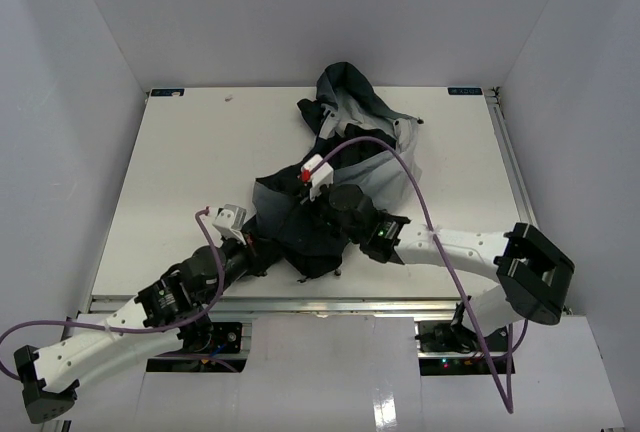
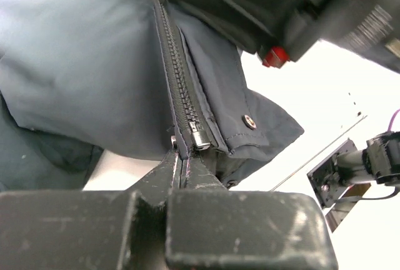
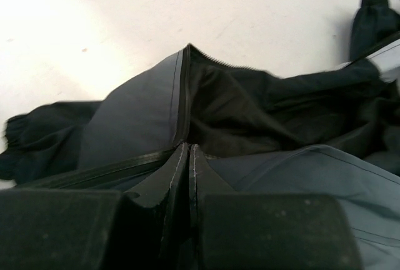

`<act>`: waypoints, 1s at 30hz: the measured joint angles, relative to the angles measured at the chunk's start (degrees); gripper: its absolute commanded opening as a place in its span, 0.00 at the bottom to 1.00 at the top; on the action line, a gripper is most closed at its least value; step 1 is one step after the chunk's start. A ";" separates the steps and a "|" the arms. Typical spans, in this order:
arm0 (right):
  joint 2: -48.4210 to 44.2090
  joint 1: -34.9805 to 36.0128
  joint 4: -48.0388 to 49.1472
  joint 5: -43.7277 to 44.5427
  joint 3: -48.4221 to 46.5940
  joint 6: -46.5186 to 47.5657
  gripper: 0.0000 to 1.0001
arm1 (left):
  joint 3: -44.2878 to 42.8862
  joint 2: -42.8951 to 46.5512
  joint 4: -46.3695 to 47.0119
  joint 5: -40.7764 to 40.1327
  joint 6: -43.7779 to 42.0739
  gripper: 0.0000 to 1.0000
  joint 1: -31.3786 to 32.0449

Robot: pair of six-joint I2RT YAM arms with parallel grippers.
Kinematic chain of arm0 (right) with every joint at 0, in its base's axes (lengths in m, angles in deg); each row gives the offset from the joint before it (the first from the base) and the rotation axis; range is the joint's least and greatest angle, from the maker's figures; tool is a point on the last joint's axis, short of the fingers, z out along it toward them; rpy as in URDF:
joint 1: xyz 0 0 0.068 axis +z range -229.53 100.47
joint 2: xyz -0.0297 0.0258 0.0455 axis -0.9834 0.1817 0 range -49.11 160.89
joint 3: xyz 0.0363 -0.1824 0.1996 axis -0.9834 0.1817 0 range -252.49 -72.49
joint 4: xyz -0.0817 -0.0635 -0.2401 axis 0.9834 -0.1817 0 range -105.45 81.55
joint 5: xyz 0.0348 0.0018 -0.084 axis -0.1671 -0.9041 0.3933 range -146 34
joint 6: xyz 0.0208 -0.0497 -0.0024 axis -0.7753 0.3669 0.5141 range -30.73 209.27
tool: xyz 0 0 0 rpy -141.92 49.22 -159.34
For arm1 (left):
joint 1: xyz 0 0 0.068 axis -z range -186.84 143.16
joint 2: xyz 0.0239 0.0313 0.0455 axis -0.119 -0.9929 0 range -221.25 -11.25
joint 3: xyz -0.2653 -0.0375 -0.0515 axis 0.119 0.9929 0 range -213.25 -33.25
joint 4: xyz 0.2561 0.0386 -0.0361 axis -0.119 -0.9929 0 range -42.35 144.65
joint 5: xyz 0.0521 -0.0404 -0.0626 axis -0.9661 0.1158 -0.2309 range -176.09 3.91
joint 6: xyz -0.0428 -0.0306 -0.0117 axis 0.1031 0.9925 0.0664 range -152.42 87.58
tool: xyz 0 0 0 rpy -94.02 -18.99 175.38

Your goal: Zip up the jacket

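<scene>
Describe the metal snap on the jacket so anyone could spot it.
On the dark jacket, follow the zipper down to the hem pinched by the left hand. Beside the zipper's boxy end sits the snap: a small round silver ring.

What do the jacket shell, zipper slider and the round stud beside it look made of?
The jacket shell: thin woven synthetic probably, matte with faint sheen, soft creases. The zipper slider: glossy grey with highlights, likely metal. The stud: small bright ring, likely metal too.
</scene>
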 measured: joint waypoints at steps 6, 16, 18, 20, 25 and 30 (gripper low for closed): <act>9.05 -11.78 -1.39 -8.72 -11.73 0.54 0.08 | -5.42 -2.04 -3.48 -1.72 0.63 0.00 -0.22; 24.23 -25.69 -1.96 -19.04 -26.48 1.08 0.08 | -7.53 0.76 -9.02 -4.16 0.89 0.00 -0.36; 26.67 -29.13 -2.15 -19.99 -29.30 0.96 0.08 | -8.86 0.78 -10.50 -5.02 1.20 0.00 -0.36; 28.43 -32.35 -2.46 -20.72 -31.66 0.78 0.08 | -9.89 0.66 -11.33 -6.37 1.41 0.00 -0.35; 31.34 -39.83 -3.55 -23.16 -37.73 -0.71 0.08 | -11.56 0.45 -13.05 -11.75 2.69 0.00 -0.29; 33.29 -46.09 -3.76 -24.61 -43.05 -2.55 0.08 | -11.66 0.15 -13.40 -20.05 4.47 0.00 -0.18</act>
